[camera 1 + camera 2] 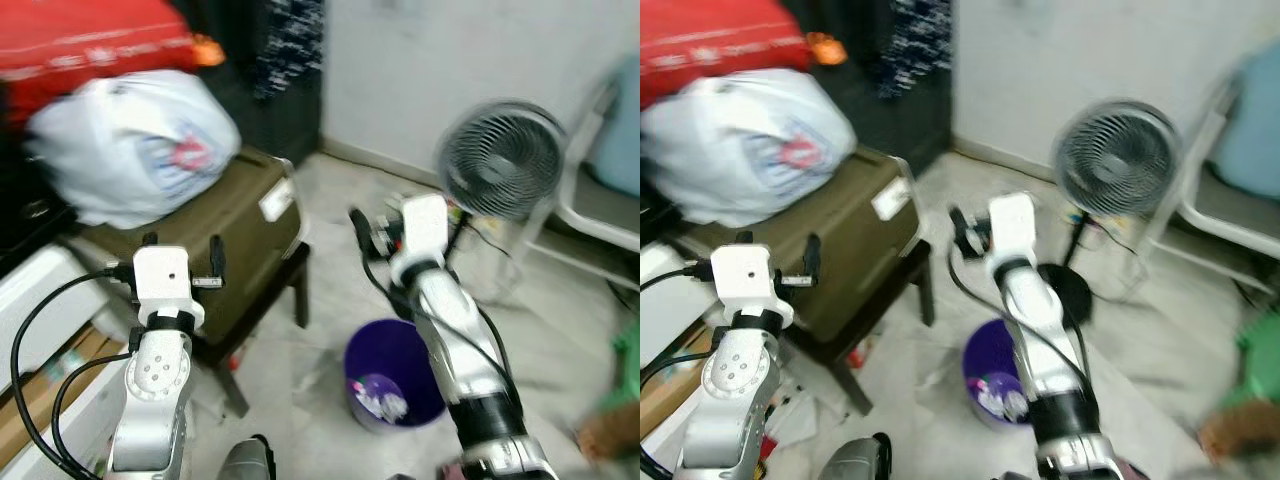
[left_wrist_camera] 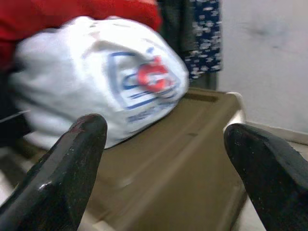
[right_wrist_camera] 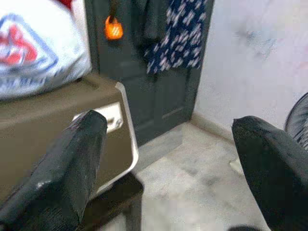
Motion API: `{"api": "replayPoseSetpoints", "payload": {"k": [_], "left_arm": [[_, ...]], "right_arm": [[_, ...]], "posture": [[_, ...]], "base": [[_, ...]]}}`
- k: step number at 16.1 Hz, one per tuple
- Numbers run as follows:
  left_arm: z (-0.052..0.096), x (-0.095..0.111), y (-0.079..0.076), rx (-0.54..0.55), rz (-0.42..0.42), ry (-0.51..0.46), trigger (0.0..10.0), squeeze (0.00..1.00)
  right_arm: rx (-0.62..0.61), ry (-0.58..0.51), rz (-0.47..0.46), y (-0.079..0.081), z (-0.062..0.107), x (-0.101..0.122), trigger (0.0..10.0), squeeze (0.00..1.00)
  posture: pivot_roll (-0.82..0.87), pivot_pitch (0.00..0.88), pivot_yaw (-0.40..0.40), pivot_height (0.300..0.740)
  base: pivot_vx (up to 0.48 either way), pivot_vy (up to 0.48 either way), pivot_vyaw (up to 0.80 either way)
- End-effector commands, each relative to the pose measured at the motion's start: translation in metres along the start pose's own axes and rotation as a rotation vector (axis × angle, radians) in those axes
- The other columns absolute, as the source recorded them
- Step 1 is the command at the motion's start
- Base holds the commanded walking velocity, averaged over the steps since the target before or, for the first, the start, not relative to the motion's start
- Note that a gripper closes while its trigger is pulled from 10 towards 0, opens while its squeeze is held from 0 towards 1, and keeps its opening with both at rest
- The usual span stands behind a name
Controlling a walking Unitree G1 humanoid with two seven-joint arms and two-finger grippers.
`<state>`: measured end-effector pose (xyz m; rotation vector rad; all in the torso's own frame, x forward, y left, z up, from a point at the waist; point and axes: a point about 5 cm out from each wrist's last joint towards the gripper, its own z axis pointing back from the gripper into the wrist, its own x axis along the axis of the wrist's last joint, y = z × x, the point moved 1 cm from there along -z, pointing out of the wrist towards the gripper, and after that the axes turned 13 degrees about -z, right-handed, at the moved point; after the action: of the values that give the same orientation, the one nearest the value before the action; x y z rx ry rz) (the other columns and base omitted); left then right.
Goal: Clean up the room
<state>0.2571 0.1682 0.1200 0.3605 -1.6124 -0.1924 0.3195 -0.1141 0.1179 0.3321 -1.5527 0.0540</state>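
A purple bin [image 1: 393, 385] with some scraps inside stands on the pale floor between my arms. My right gripper [image 1: 370, 232] is raised above and behind it, open and holding nothing; its wrist view looks at a dark door [image 3: 159, 72]. My left gripper [image 1: 183, 250] is also raised and open, with nothing in it, just in front of an olive case [image 1: 240, 240]. The case rests on a dark stool [image 1: 285, 290]. A white plastic bag [image 2: 101, 91] with a red and blue print lies on top of the case. The pictures are blurred.
A grey floor fan [image 1: 502, 160] stands right of the bin, with a white chair [image 1: 600, 215] behind it. A red bag [image 1: 90, 40] lies above the white bag. Patterned blue cloth [image 3: 185, 33] hangs on the door. White shelving [image 1: 40, 300] is at my left. Small litter [image 1: 855, 352] lies under the stool.
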Motion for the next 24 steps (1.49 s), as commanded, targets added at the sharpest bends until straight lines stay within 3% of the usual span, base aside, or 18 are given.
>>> {"api": "replayPoseSetpoints", "payload": {"k": [1, 4, 6, 11, 15, 17, 19, 22, 24], "left_arm": [[0.002, 0.003, 0.000, -0.003, 0.001, -0.010, 10.0, 0.00], [0.005, 0.003, -0.001, -0.018, 0.025, -0.031, 10.0, 0.00], [0.010, -0.002, 0.007, 0.019, 0.015, -0.014, 10.0, 0.00], [0.023, -0.010, 0.016, 0.086, -0.034, 0.040, 10.0, 0.00], [0.025, -0.013, 0.014, 0.082, -0.025, 0.049, 10.0, 0.00], [0.028, -0.010, 0.007, 0.022, 0.050, 0.025, 10.0, 0.00], [0.033, -0.014, 0.009, 0.025, 0.063, 0.039, 10.0, 0.00], [0.038, -0.020, 0.017, 0.074, 0.004, 0.073, 10.0, 0.00], [0.036, -0.018, 0.018, 0.076, -0.024, 0.064, 10.0, 0.00]], "right_arm": [[0.009, -0.014, 0.003, 0.001, 0.000, 0.006, 10.0, 0.00], [0.026, -0.029, 0.004, 0.004, 0.000, 0.012, 10.0, 0.00], [0.001, -0.055, -0.029, -0.002, -0.002, 0.023, 10.0, 0.00], [-0.019, 0.037, 0.011, -0.018, 0.033, -0.003, 10.0, 0.00], [0.015, 0.019, 0.009, -0.008, 0.025, 0.004, 10.0, 0.00], [0.001, 0.003, 0.011, -0.012, 0.022, 0.009, 10.0, 0.00], [-0.053, -0.008, 0.011, -0.024, 0.026, 0.012, 10.0, 0.00], [-0.113, 0.034, 0.018, -0.042, 0.050, -0.003, 10.0, 0.00], [-0.207, 0.117, 0.011, -0.057, 0.057, -0.019, 10.0, 0.00]], "posture": [[-0.08, 0.000, 0.015, 0.740], [-0.09, 0.000, 0.017, 0.740], [-0.08, 0.000, 0.021, 0.740], [-0.07, 0.000, 0.006, 0.740], [-0.08, 0.000, 0.007, 0.740], [-0.09, 0.000, 0.019, 0.740], [-0.09, 0.000, 0.028, 0.740], [-0.08, 0.000, 0.018, 0.740], [-0.07, 0.000, 0.013, 0.740]], "base": [[0.000, 0.000, 0.80], [0.000, 0.000, 0.80], [0.000, 0.000, 0.80], [0.000, 0.000, 0.80], [0.000, 0.000, 0.80], [0.000, 0.000, 0.80], [0.000, 0.000, 0.80], [0.000, 0.000, 0.53], [0.000, 0.000, 0.00]]}}
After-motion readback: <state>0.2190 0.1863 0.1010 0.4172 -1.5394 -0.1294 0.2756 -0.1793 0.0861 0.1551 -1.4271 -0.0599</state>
